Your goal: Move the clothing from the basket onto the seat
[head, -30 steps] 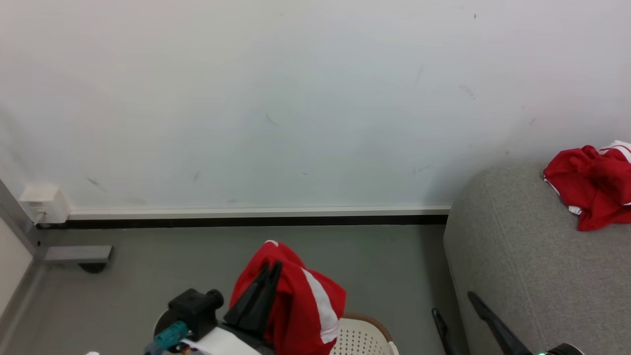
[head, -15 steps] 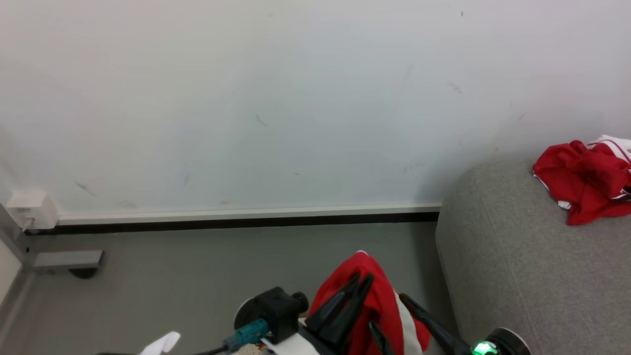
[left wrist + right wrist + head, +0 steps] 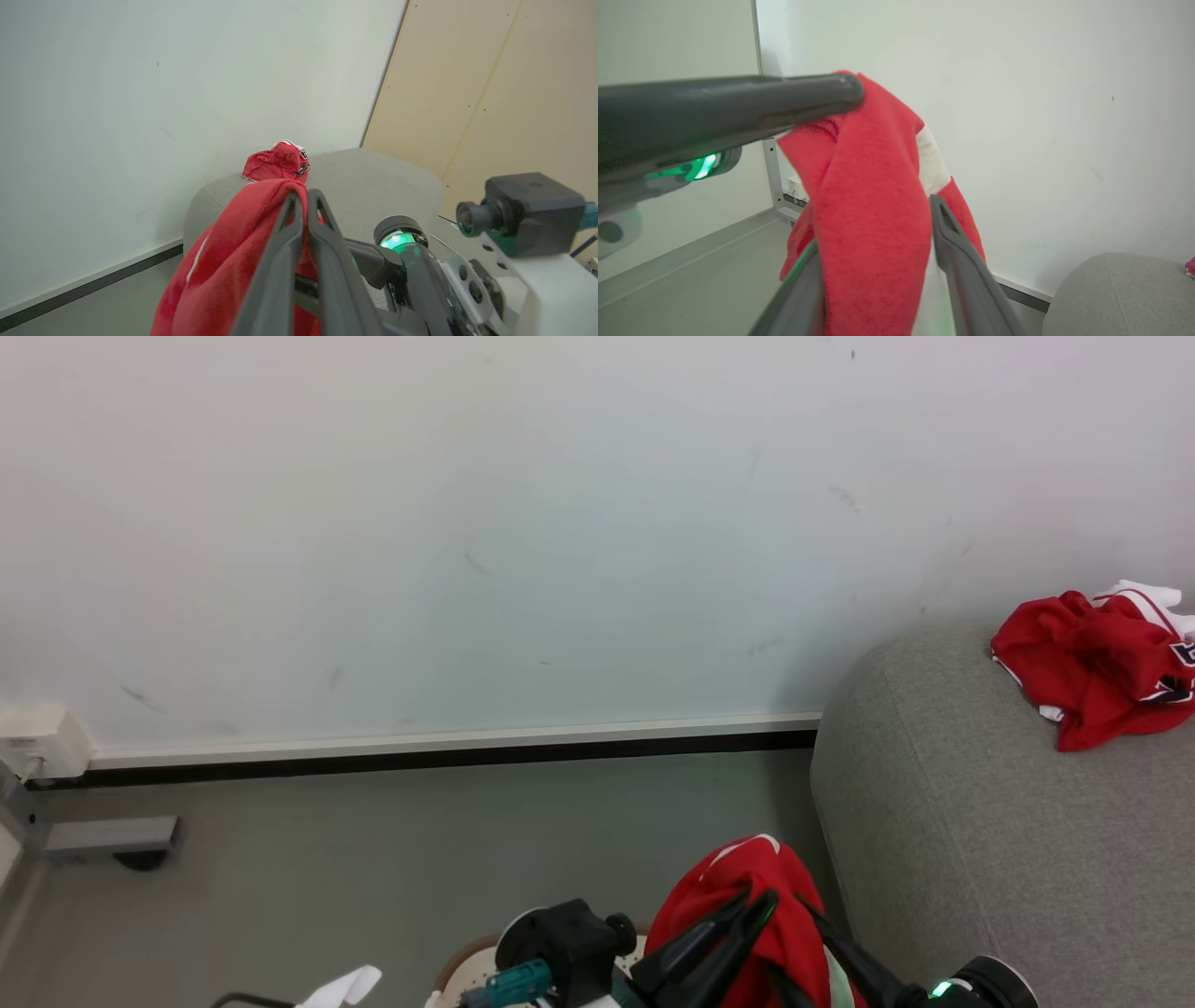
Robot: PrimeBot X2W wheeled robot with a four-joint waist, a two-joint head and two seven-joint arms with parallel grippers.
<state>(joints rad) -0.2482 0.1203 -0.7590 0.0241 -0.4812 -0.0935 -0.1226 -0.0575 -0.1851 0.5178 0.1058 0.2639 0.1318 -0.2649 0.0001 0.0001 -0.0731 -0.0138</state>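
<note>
At the bottom of the head view my left gripper [image 3: 761, 899] is shut on a piece of red clothing [image 3: 747, 877] with a white stripe, held up close to the left end of the grey seat [image 3: 934, 821]. The left wrist view shows the same shut fingers [image 3: 301, 198] pinching the cloth [image 3: 224, 261]. My right gripper [image 3: 875, 224] stands open, one finger on each side of the hanging cloth [image 3: 873, 196]. A second red piece [image 3: 1088, 677] lies crumpled on the seat by the wall. Only a bit of the basket's brown rim [image 3: 464, 957] shows behind my left wrist.
A white wall with a dark skirting strip [image 3: 420, 756] runs behind the grey floor. A wall box [image 3: 37, 747] and a grey metal foot [image 3: 103, 835] sit at the far left. A white scrap [image 3: 341, 985] lies at the bottom edge. Beige panels [image 3: 490, 93] stand past the seat.
The head camera has turned right. My left gripper carried the red piece right, toward the seat. My right gripper barely moved, and its fingers now flank the cloth.
</note>
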